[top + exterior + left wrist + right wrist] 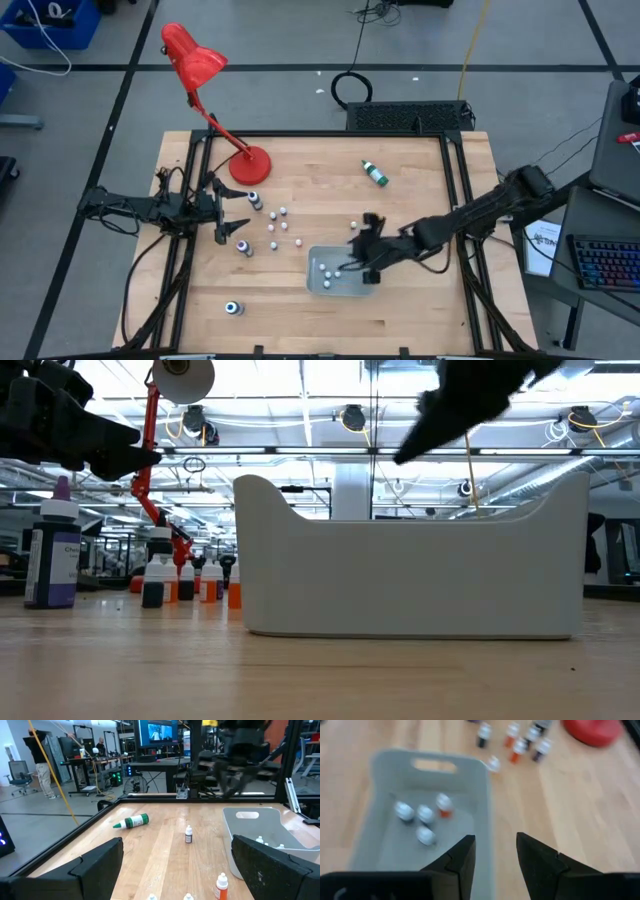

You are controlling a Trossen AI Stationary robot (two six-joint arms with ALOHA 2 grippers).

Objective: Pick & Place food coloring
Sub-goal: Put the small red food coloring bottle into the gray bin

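Parted narrowly and empty, the jaws of the right gripper (494, 857) are held above the tray's (312, 283) right rim, the arm reaching in low from the desk's right edge. Four small bottles (422, 816) are seen inside the tray. Spread wide, the jaws of the left gripper (235, 225) are held level at the desk's (420, 210) left side, beside upright vials (279, 226). A green bottle (375, 173) is laid on its side farther back, cap pointed toward the lamp (205, 85).

red lamp (205, 75), pale grey tray (322, 262), white-capped vials (278, 222).
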